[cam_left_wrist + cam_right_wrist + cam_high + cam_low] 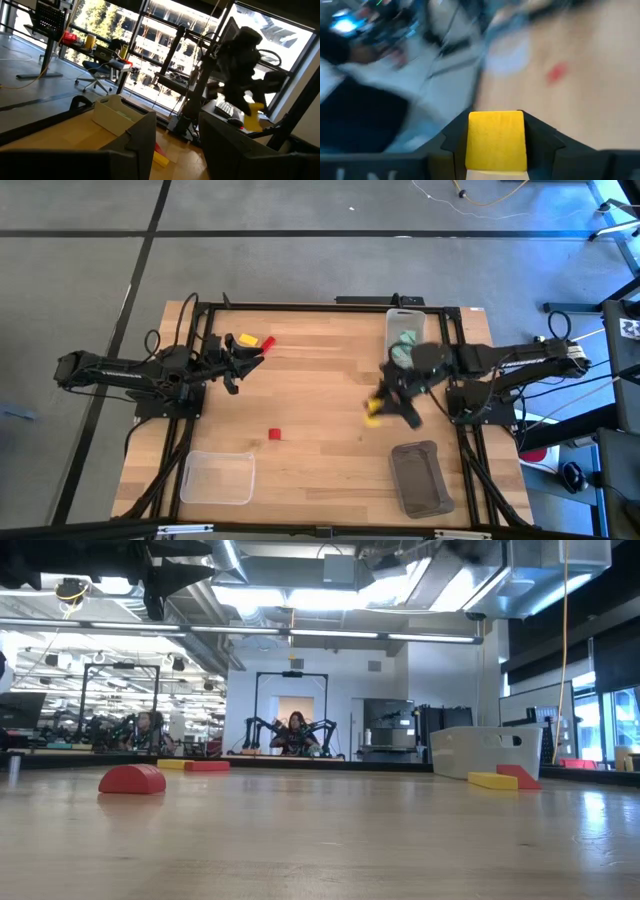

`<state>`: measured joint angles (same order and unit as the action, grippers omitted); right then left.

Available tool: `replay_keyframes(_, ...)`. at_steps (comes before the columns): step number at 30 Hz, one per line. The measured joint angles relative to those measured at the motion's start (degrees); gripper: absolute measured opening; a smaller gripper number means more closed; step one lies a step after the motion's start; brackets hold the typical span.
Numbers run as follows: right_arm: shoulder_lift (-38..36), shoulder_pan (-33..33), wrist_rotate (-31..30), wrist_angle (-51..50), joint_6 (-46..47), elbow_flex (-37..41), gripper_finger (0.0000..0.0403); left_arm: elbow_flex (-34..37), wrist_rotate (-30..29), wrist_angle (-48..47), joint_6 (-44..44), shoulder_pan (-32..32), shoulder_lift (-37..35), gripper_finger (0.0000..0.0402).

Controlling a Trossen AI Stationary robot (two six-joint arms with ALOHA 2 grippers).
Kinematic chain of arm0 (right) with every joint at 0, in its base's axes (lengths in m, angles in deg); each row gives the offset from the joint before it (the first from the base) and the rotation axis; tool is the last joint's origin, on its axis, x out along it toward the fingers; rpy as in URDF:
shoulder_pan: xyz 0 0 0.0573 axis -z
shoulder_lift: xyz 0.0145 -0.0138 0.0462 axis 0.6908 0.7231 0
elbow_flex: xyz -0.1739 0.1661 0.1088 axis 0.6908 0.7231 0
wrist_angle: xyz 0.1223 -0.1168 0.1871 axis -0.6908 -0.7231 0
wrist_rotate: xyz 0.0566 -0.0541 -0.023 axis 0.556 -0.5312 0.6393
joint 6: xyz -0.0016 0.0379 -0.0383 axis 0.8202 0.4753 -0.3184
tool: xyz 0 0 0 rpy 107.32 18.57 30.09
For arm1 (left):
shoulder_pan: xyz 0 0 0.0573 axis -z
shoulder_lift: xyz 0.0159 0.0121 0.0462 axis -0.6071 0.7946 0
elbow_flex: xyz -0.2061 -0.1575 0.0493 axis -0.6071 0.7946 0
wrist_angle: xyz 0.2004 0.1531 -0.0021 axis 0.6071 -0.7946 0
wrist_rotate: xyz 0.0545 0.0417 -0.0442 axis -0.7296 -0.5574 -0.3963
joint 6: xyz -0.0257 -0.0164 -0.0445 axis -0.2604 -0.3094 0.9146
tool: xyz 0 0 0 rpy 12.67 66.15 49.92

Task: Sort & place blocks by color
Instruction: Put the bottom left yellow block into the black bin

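My right gripper (380, 408) hangs above the table's right middle, shut on a yellow block (495, 142), which also shows in the high view (373, 412). My left gripper (248, 358) stands open at the far left and holds nothing. Just beyond its fingers, a yellow block (248, 340) and a red block (267, 343) lie on the wood. A lone red block (275, 435) rests flat on the table near the middle. Teal blocks (405, 340) lie in the clear bin (405, 315) at the far right. My right gripper pinches the yellow block by two opposite sides (472, 145) between its two fingers. The fingers come from the table's right side and slant downward. The block is lifted clear of the table, with its broad yellow face toward the wrist camera.
An empty clear bin (217, 477) stands at the near left and a grey bin (420, 477) at the near right. In the low view a yellow bar (493, 780) and a red wedge (520, 776) lie beside the far bin (490, 752). A black frame borders the table.
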<state>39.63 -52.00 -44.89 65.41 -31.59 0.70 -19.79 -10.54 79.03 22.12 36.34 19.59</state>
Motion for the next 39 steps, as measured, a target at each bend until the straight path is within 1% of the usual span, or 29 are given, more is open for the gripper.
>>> replay_keyframes(2, 0.0, -4.3, 2.8, -3.4, 7.2, 0.0, 0.0137, 0.0, 0.0, 0.0, 0.0, 0.0, 0.0, 0.0139)
replay_keyframes(4, 0.2, -9.3, 2.8, -6.7, 12.4, 0.9, 0.0137, 0.0, 0.0, 0.0, 0.0, 0.0, 0.0, 0.0139)
replay_keyframes(5, 0.3, -11.7, 1.5, -9.5, 14.1, 1.4, 0.0137, 0.0, 0.0, 0.0, 0.0, 0.0, 0.0, 0.0139)
replay_keyframes(7, 0.4, -16.5, -2.5, -13.7, 17.9, 2.3, 0.0137, 0.0, 0.0, 0.0, 0.0, 0.0, 0.0, 0.0139)
replay_keyframes(10, 0.5, -22.4, -11.5, -17.1, 23.4, 4.7, 0.0137, 0.0, 0.0, 0.0, 0.0, 0.0, 0.0, 0.0139)
replay_keyframes(12, 0.7, -25.4, -17.4, -17.3, 27.7, 6.9, 0.0137, 0.0, 0.0, 0.0, 0.0, 0.0, 0.0, 0.0139)
replay_keyframes(14, 1.2, -27.8, -20.8, -16.7, 31.2, 8.6, 0.0137, 0.0, 0.0, 0.0, 0.0, 0.0, 0.0, 0.0139)
replay_keyframes(17, 3.1, -30.6, -21.5, -16.8, 34.2, 10.0, 0.0137, 0.0, 0.0, 0.0, 0.0, 0.0, 0.0, 0.0139)
replay_keyframes(22, 6.7, -34.4, -21.5, -15.7, 36.7, 9.8, 0.0137, 0.0, 0.0, 0.0, 0.0, 0.0, 0.0, 0.0139)
replay_keyframes(25, 10.2, -36.7, -22.3, -15.3, 39.2, 9.8, 0.0137, 0.0, 0.0, 0.0, 0.0, 0.0, 0.0, 0.0139)
replay_keyframes(28, 13.9, -38.6, -22.4, -14.3, 39.5, 9.8, 0.0137, 0.0, 0.0, 0.0, 0.0, 0.0, 0.0, 0.0139)
replay_keyframes(31, 16.1, -39.5, -22.5, -13.8, 40.8, 9.8, 0.0137, 0.0, 0.0, 0.1, 0.0, 0.0, 0.0, 0.0139)
replay_keyframes(35, 17.0, -39.7, -22.9, -13.8, 41.0, 9.8, 0.0137, 0.0, 0.0, 0.1, 0.0, 0.0, 0.0, 0.0139)
replay_keyframes(39, 17.3, -39.6, -25.2, -14.0, 41.1, 9.8, 0.0137, 0.0, 0.0, 0.1, 0.0, 0.0, 0.0, 0.0139)
